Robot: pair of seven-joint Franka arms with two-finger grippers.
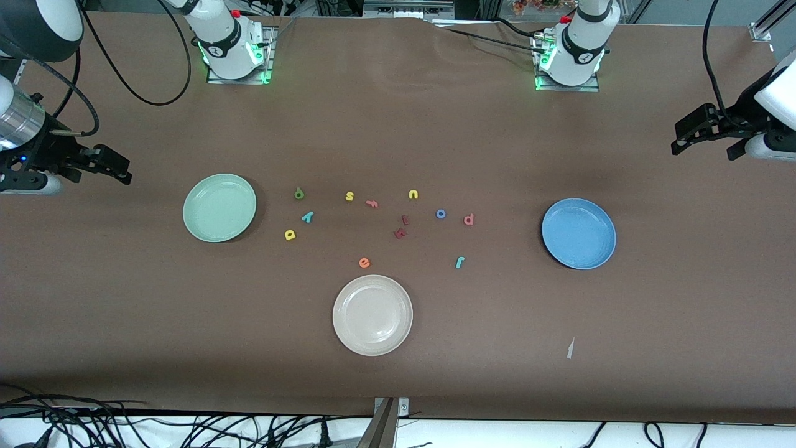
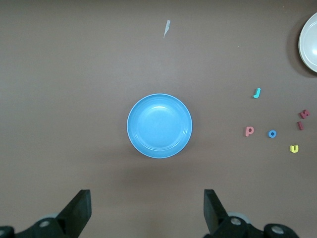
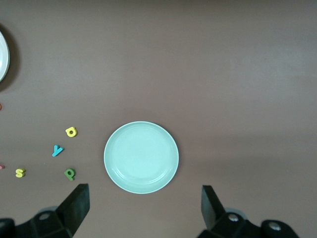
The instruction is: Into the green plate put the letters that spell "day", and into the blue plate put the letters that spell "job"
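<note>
Front view shows us the right gripper point(image 1: 115, 168) open, high at its table end, with the green plate point(image 1: 219, 207) closest to it; "d" point(image 1: 299, 194), "y" point(image 1: 307, 216) and "a" point(image 1: 290, 234) lie just past that plate, toward the table's middle.

Left wrist view: the left gripper point(image 2: 147, 210) is open above the blue plate point(image 2: 159, 125); "j" point(image 2: 256, 92), "o" point(image 2: 272, 133) and probably "b" point(image 2: 249, 131) lie on the table toward the middle.

Right wrist view confirms wide jaws.

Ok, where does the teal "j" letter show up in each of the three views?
Front view: the teal "j" lies on the table between the cream-white plate and the blue plate, nearer the camera than the blue "o".
Left wrist view: the "j" shows beside the blue plate.
Right wrist view: not in it.
Shared landmark: the blue plate, in the front and left wrist views.
</note>
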